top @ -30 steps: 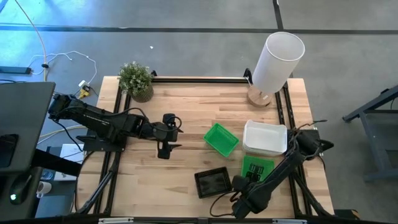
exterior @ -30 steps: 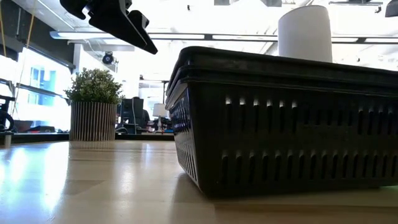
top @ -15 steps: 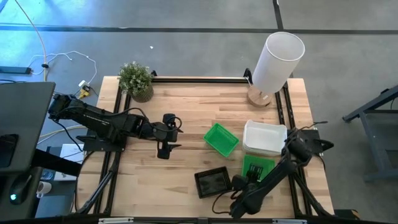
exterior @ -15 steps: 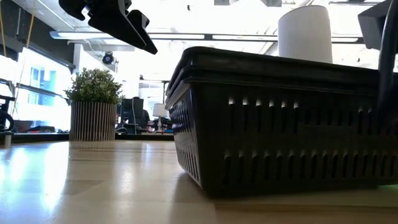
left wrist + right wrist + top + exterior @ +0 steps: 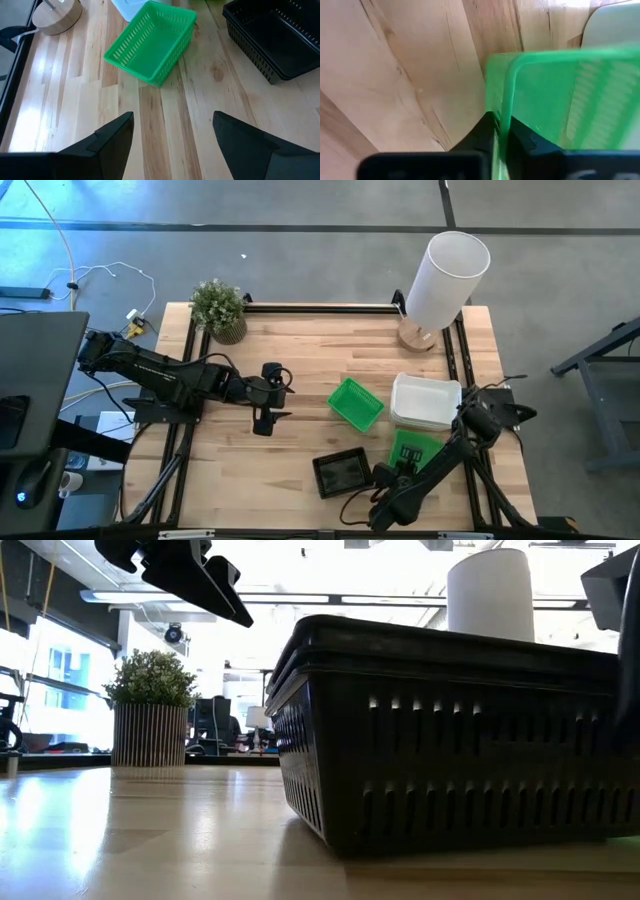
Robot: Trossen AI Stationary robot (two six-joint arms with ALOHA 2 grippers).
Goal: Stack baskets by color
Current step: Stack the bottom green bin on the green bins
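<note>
Green plastic is what we have between the fingers of our right gripper point(image 5: 501, 137): they are pressed together on the thin wall of a green basket point(image 5: 415, 448), with the wall standing straight up from the gap between them and the basket floor spreading to one side. This basket sits just beside the white basket point(image 5: 428, 401) and near the black basket point(image 5: 343, 472). A second green basket point(image 5: 151, 41) lies ahead of our left gripper point(image 5: 172, 137), whose fingers are spread wide and hold nothing; it hovers above bare wood, well apart from the others. We judge the step in hand is to lift the gripped basket and carry it to that second green one. To do it well, we should raise it straight up first, so its far edge clears the white basket, keep it level, and lower it squarely, corners matched, before we let go.
</note>
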